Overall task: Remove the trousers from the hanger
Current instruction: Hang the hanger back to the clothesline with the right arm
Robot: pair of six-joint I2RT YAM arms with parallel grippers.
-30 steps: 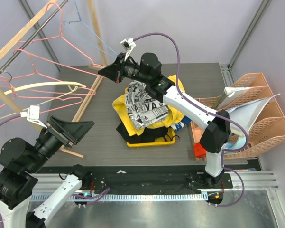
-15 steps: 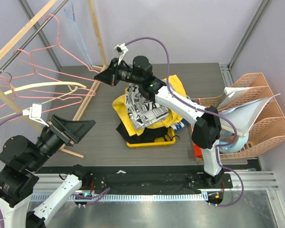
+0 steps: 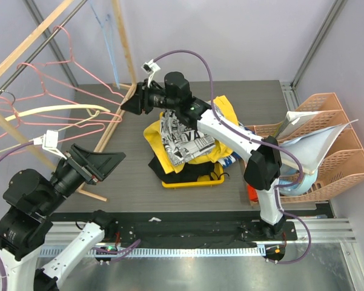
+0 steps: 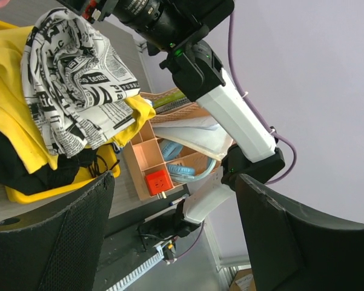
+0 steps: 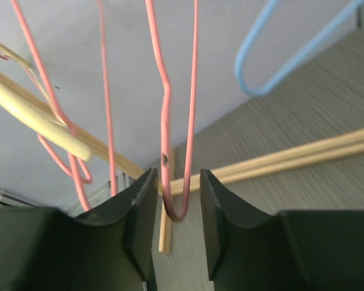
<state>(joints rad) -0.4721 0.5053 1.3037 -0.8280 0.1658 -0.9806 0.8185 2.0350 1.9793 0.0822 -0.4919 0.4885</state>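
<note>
Black-and-white newsprint cloth, which I am taking to be the trousers (image 3: pixel 183 134), is lying crumpled on top of a yellow garment (image 3: pixel 224 112), in a heap piled on the yellow tray (image 3: pixel 194 182) at mid-table. It is sitting well apart from the wooden rack (image 3: pixel 24 42), and none of the hangers in view is carrying any cloth, so the trousers are looking free already. The fabric is reading as light, limp and easy to pinch, likely sagging and dragging its neighbours if lifted by a loose fold. A thick seam or the waistband would be the surest hold, though which fold that is cannot be told. Out at the rack, the pink hanger (image 5: pixel 163 139) is thin, springy wire, probably slippery and swinging freely. The right gripper (image 5: pixel 177 176) is reaching up to it, jaws standing narrowly apart with the hanger's lower bend between them and not clamping it. The left gripper (image 4: pixel 172 179) is hovering near the rack's foot, gaping wide and holding nothing.
</note>
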